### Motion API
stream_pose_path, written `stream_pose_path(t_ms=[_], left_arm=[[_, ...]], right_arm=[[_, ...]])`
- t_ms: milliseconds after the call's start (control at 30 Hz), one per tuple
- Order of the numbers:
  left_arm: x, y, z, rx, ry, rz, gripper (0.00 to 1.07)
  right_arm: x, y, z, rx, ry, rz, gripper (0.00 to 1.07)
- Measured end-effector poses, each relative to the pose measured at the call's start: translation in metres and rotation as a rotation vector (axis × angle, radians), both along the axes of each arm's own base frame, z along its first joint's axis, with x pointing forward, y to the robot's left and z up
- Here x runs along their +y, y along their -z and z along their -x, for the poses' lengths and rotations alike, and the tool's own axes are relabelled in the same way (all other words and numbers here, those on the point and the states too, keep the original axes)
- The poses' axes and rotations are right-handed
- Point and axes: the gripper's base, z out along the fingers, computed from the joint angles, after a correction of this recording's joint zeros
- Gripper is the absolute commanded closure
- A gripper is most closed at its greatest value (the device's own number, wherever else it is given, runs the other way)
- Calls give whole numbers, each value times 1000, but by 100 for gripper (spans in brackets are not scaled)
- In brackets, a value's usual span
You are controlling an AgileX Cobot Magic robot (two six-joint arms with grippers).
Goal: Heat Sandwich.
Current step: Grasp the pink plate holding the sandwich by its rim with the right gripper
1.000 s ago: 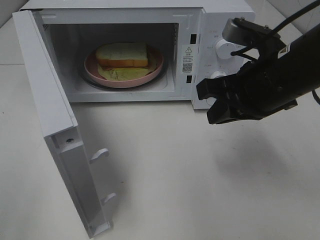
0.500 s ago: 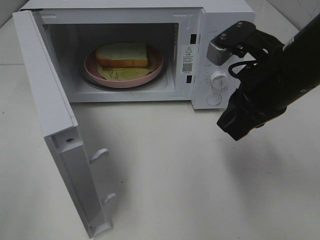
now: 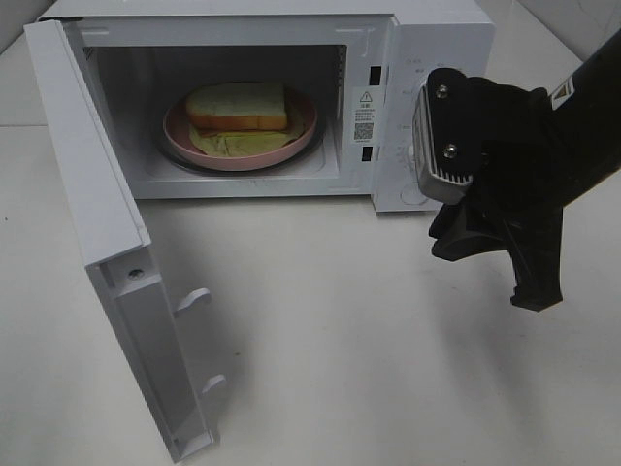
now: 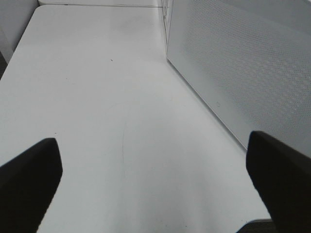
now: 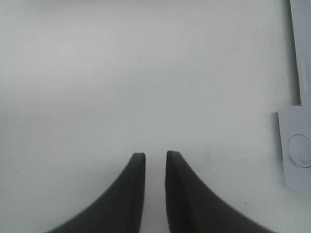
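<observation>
The sandwich [image 3: 238,105] lies on a round pink plate [image 3: 179,136] inside the open microwave [image 3: 437,29]. White bread sits on top, with pale yellow-green filling showing at the front. My right gripper [image 3: 537,296] hangs in front of the microwave's control panel, fingers pointing down at the table. In the right wrist view the right gripper [image 5: 155,158] has only a narrow slit between its dark fingers, and nothing is in it. My left gripper [image 4: 153,179] is wide open and empty over bare table, beside the door's mesh window [image 4: 233,63]. It does not show in the exterior view.
The microwave door [image 3: 107,223] swings out to the front left, reaching close to the table's near edge. My right arm covers the microwave's knobs. White tabletop [image 3: 340,340] lies in front of the oven.
My right arm has turned its wrist, from fingers pointing left by the control panel to pointing down toward the table, and has sunk a little. Sandwich, plate and door have not moved.
</observation>
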Motion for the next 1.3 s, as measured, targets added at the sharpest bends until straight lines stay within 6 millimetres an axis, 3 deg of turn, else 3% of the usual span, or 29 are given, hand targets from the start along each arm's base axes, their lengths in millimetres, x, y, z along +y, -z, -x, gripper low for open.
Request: stream_pose_path(t_ms=[67, 167, 233, 267, 500, 867, 1000, 1300], left_arm=[[0, 0, 0, 0, 0, 0, 9], [0, 0, 0, 0, 0, 0, 9], [0, 0, 0, 0, 0, 0, 9], [0, 0, 0, 0, 0, 0, 9], [0, 0, 0, 0, 0, 0, 9], [0, 0, 0, 0, 0, 0, 9], [0, 0, 0, 0, 0, 0, 9], [0, 0, 0, 0, 0, 0, 9]], right_arm=[[-1, 0, 0, -8, -14, 14, 82], [-4, 1, -1, -31, -42, 60, 64], [-5, 1, -2, -36, -48, 70, 60], [-5, 1, -2, -42, -53, 81, 50], [-6, 1, -3, -35, -14, 72, 19], [-7, 1, -4, -82, -31, 136, 18], [6, 0, -8, -137, -110, 221, 20], [31, 0, -28, -157, -145, 233, 22]])
